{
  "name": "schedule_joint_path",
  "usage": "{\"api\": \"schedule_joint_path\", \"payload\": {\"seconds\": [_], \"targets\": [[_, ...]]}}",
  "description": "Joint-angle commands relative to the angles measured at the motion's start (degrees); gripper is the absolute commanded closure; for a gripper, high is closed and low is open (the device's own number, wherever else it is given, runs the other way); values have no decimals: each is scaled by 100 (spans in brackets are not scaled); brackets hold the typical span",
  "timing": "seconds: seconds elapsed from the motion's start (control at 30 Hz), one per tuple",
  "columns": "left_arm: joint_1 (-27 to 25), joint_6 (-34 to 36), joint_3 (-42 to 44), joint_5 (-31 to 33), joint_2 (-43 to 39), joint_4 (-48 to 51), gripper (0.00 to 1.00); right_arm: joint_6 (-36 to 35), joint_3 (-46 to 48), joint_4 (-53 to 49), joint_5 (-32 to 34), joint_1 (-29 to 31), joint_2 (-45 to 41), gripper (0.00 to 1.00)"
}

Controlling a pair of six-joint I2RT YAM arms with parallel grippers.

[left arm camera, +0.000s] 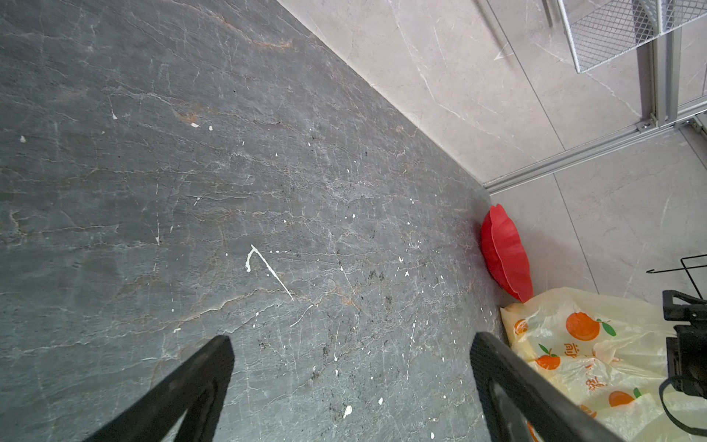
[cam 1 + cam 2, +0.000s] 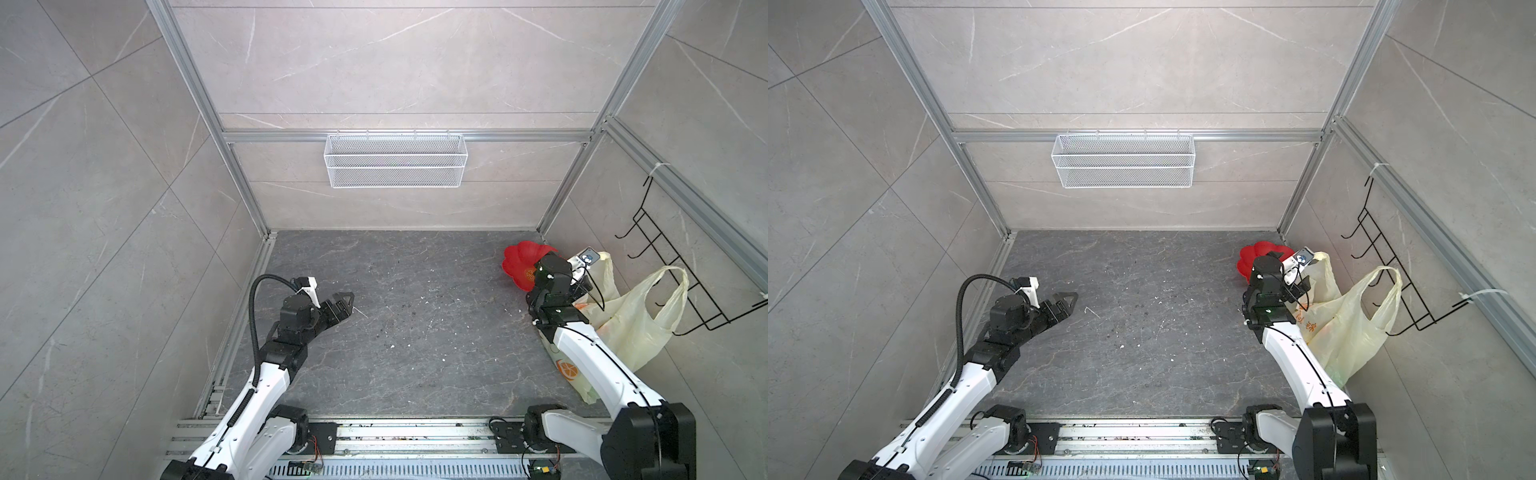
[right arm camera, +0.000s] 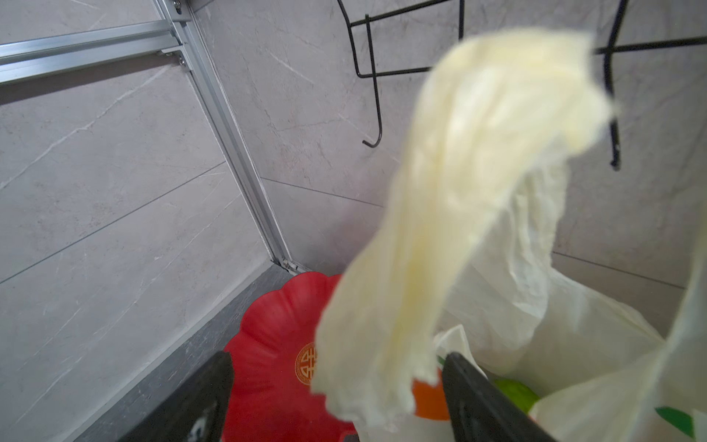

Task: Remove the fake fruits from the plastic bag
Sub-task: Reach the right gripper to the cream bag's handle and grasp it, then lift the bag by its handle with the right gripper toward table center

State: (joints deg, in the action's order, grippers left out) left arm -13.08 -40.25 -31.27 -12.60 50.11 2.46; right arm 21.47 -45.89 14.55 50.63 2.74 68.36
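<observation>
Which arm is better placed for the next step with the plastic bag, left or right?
Right. The right hand is at the plastic bag, a bag handle between its open jaws. The left hand hovers empty, far from it.

Both top views look steeply down from high over the near edge, sharing almost the whole scene: the dark floor (image 2: 415, 324) and the mesh basket (image 2: 395, 160) on the far wall. The left wrist camera sits low and looks across the floor to the corner with the red plate (image 1: 505, 256) and the plastic bag (image 1: 597, 356). The right wrist camera faces that same corner from right up against the bag, so close that its handle (image 3: 478, 153) blurs.
</observation>
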Motion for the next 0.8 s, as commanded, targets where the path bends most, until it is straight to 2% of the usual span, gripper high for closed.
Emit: {"api": "schedule_joint_path", "payload": {"seconds": [0.0, 0.03, 0.1, 0.2, 0.23, 0.33, 0.5, 0.77], "targets": [[19, 121, -168, -129, -36, -174, 0, -426, 5, 926, 115, -155, 271, 14], [18, 110, -147, -129, -45, -172, 0, -505, -14, 1033, 63, -198, 367, 16], [19, 111, -137, -124, -40, -174, 0, -780, -38, 1356, -39, -221, 555, 26], [22, 116, -130, -120, 6, -175, 0, -1033, -126, 1478, -297, -221, 751, 61], [21, 110, -117, -120, 19, -182, 0, -1049, -132, 1425, -422, -214, 773, 69], [19, 79, -103, -102, 90, -240, 0, -1044, -49, 1369, -663, -211, 685, 77], [12, 23, -126, -115, 273, -329, 0, -1018, 26, 965, -1079, -120, 368, 99], [12, -9, -186, 24, 386, -325, 0, -932, 124, 24, -1370, 615, -245, 100]]}}
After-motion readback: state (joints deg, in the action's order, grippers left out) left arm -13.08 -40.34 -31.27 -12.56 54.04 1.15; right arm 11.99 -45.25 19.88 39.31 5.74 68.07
